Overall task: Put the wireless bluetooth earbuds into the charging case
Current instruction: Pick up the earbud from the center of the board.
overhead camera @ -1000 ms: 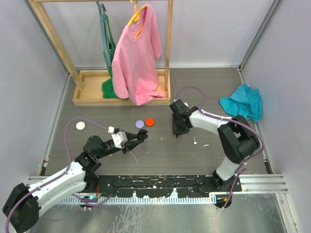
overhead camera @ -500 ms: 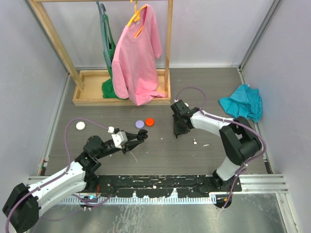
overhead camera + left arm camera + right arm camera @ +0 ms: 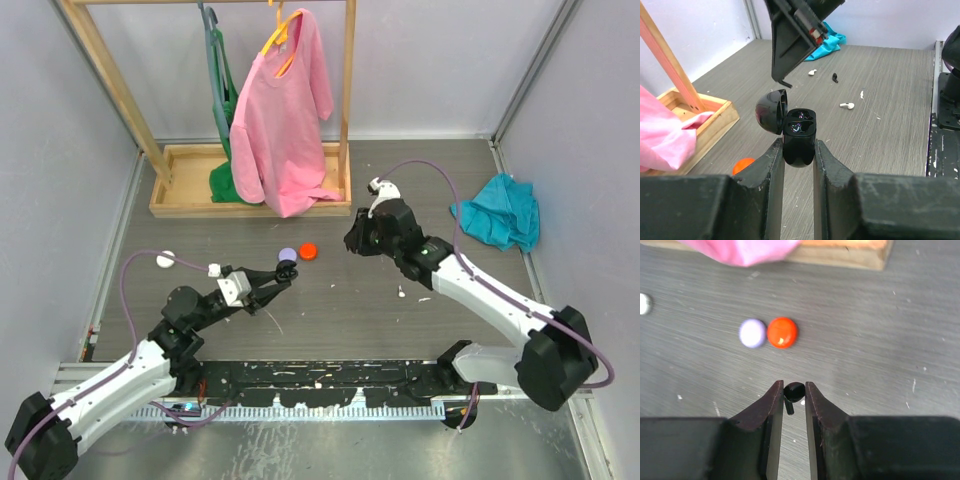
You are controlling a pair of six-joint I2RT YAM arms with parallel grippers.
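Left gripper [image 3: 799, 145]: clamped on the black case [image 3: 800, 131], one finger on each flank, held off the table [image 3: 890, 60].
Case: body sits between the fingertips, its longer side running along the fingers. The open face is turned up, with two sockets showing.
Lid [image 3: 769, 111]: swung open to the left of the body, hollow side facing the sockets.
Right gripper [image 3: 794, 385]: closed to a narrow gap on a dark earbud [image 3: 794, 390], with both fingers against its head.
Dark earbud, axis: round head out at the fingertips; thin stem sticks out below the fingertips, across the fingers.
Right gripper, place: raised, above and beyond the open lid in the left wrist view. It is near the case but not touching it.
Loose on table: white earbud [image 3: 847, 105], second white earbud [image 3: 812, 72] and another dark bud [image 3: 835, 77], all lying beyond the case.
Nearby: lilac round case [image 3: 752, 333] and red round case [image 3: 782, 332], side by side and touching, on the table beyond the right fingertips.
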